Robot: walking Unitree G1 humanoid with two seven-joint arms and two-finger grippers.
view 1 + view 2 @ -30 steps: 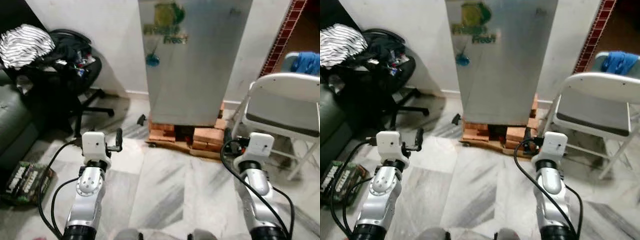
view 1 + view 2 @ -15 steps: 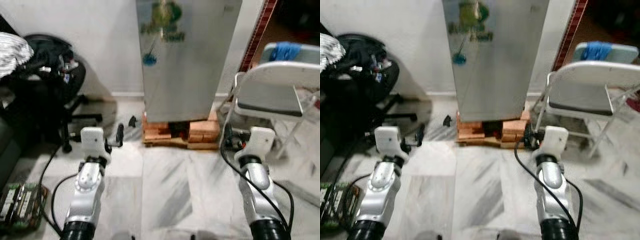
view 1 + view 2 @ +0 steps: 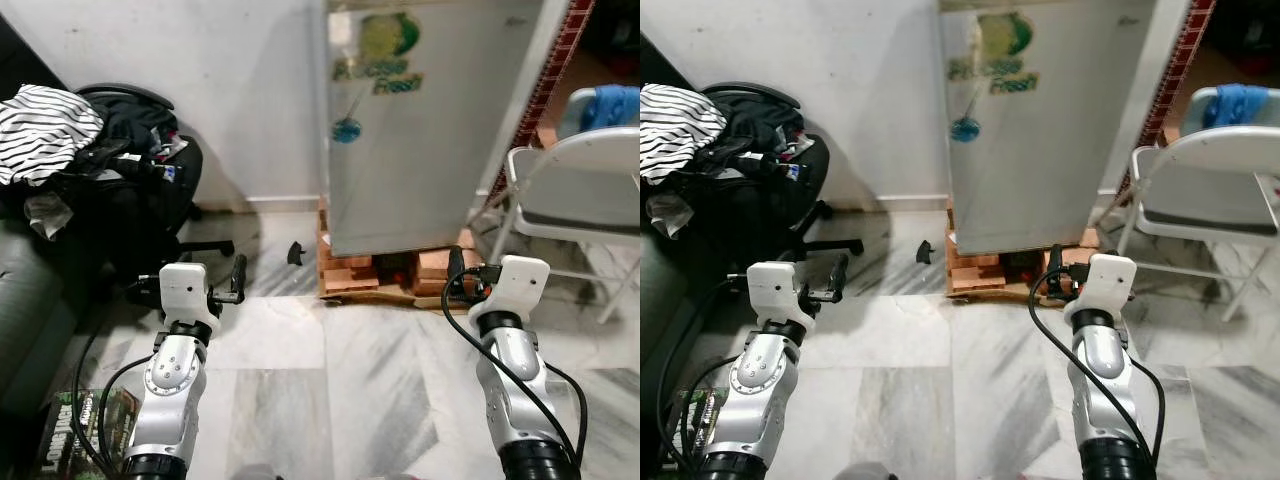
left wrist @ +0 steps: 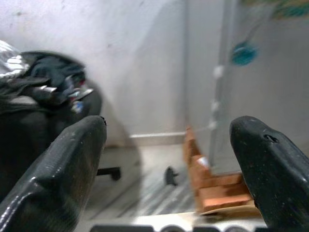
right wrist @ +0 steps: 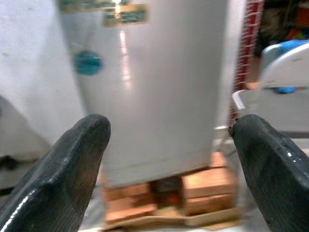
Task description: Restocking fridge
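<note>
A tall silver fridge (image 3: pixel 430 130) stands against the wall ahead with its door closed and a green sticker and a blue round magnet on it. It rests on a low base of bricks (image 3: pixel 395 272) on a wooden board. Both arms are held out low in front of me, short of the fridge. My left gripper (image 4: pixel 171 125) is open with nothing between its fingers and points at the wall left of the fridge. My right gripper (image 5: pixel 171 123) is also open and empty, and it faces the fridge door and the bricks.
A black office chair (image 3: pixel 130 190) piled with clothes, among them a striped one, stands at the left by a dark sofa (image 3: pixel 25 300). A white folding chair (image 3: pixel 575 190) stands at the right, with blue cloth (image 3: pixel 612 102) behind it. A small black piece (image 3: pixel 296 252) and a printed box (image 3: pixel 75 440) lie on the marble floor.
The whole picture has shifted, so the camera has moved: the fridge now sits further right and the cluttered office chair is more in view. Both grippers stay open and empty.
</note>
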